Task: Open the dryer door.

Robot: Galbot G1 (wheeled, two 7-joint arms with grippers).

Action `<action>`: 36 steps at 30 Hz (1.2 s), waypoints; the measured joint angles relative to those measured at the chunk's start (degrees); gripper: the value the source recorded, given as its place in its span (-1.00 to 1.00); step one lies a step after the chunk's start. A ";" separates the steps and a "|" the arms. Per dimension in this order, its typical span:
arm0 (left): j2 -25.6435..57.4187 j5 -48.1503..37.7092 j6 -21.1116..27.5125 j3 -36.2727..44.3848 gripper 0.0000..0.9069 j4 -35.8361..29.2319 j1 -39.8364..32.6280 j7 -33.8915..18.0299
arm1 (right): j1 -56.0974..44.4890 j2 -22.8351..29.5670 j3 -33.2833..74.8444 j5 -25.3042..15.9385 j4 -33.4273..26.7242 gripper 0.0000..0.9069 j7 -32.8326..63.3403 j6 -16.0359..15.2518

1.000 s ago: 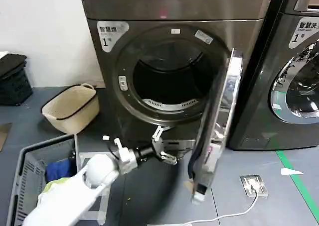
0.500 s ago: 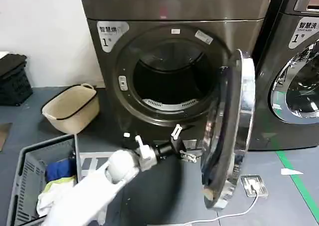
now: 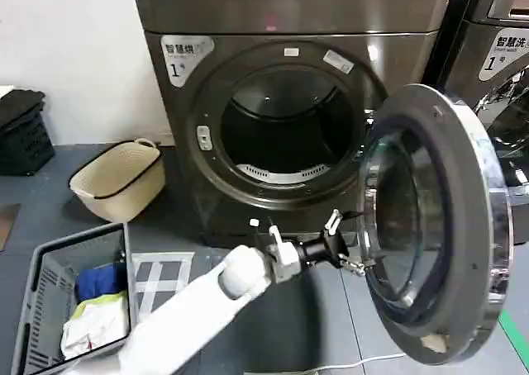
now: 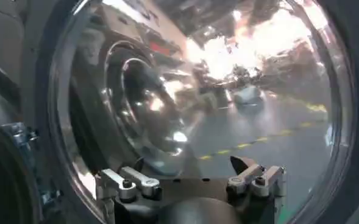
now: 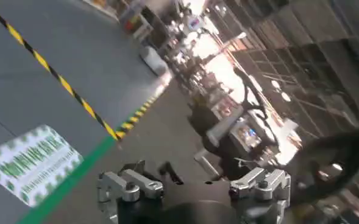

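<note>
Dryer door (image 3: 438,226) swung wide, left claw (image 3: 343,243) spread at its glass (left wrist view: reflections).

a grey label (image 3: 188,54) at the upper left of the dryer front (image 3: 169,144) reads "智慧烘" above a "1". the second machine (image 3: 496,28) on the right carries a label (image 3: 511,48) reading "智慧洗" with a "1" beneath.

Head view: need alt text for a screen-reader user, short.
The dryer door hangs swung wide open to the right of the grey-brown machine, baring the dark drum. The left pincer, fingers open, reaches to the door's inner side. A grey crate of laundry and a beige basket sit on the floor at left.
</note>
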 joint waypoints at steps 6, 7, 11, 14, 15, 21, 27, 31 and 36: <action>-4.39 1.15 -0.77 1.33 1.00 4.58 -2.10 -0.62 | -0.40 0.83 0.81 0.07 0.39 1.00 -0.28 0.22; -5.04 1.30 -0.79 1.44 1.00 5.32 -2.41 -0.65 | -0.45 0.94 0.91 0.06 0.50 1.00 -0.27 0.10; -7.51 2.03 -0.81 1.93 1.00 7.95 -3.44 -1.04 | -0.60 1.30 1.26 0.06 1.11 1.00 -0.16 -0.89; -9.11 2.39 -0.81 2.22 1.00 9.67 -4.00 -1.22 | -0.50 1.51 1.31 0.04 1.46 1.00 0.18 -1.31; -9.54 2.51 -0.78 2.25 1.00 10.09 -4.18 -1.25 | -0.45 1.58 1.31 0.03 1.58 1.00 0.20 -1.37; -12.58 4.58 -0.04 2.45 1.00 13.31 -5.62 -2.71 | -0.11 2.23 1.09 -0.02 2.63 1.00 0.29 -1.63; -15.47 5.46 0.46 2.76 1.00 16.42 -7.17 -4.10 | 0.01 2.62 0.70 -0.13 3.47 1.00 0.29 -2.13; -17.00 5.95 1.03 3.14 1.00 18.23 -8.10 -4.96 | 0.01 2.63 0.69 -0.28 3.62 1.00 0.56 -2.50; -18.14 6.85 1.76 3.78 1.00 20.42 -9.25 -6.54 | 0.01 2.66 0.69 -0.47 3.33 1.00 0.66 -2.51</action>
